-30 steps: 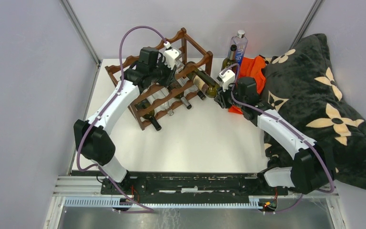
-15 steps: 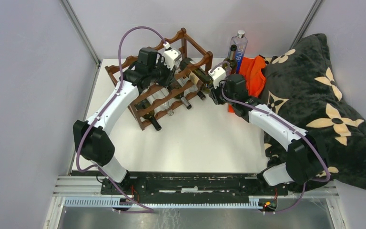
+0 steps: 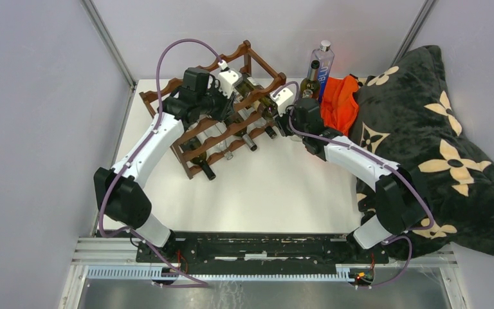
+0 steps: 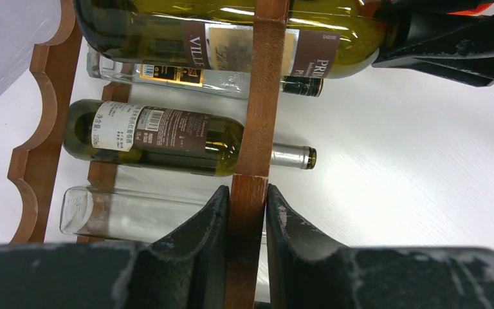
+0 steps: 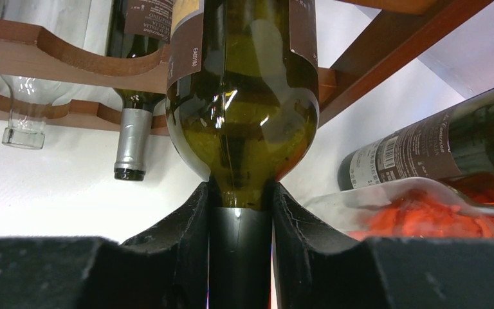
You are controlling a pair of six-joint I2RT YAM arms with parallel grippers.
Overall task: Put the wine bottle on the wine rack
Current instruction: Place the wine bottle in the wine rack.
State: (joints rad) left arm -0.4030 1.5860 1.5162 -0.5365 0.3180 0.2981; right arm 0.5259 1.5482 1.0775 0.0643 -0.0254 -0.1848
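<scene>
The wine rack (image 3: pixel 201 132) is reddish-brown wood and stands at an angle at the back left of the table. My left gripper (image 4: pixel 246 201) is shut on its top front rail. The wine bottle (image 5: pixel 241 122) is green glass with a brown label; it lies on its side with its body in the rack's top tier (image 3: pixel 255 94). My right gripper (image 5: pixel 240 196) is shut on the bottle's dark neck, just outside the rack's right end. In the left wrist view the bottle (image 4: pixel 231 32) lies across the top behind the rail.
Other bottles lie in the lower tiers: a green one (image 4: pixel 161 135) and a clear one (image 4: pixel 122 212). A dark bottle (image 3: pixel 308 82) and a blue water bottle (image 3: pixel 322 64) stand behind my right gripper. An orange cloth (image 3: pixel 338 103) and a black flowered blanket (image 3: pixel 424 129) fill the right side.
My right arm has moved left and back, sliding the wine bottle deeper into the rack's top tier. My left gripper has kept its hold on the rail.
</scene>
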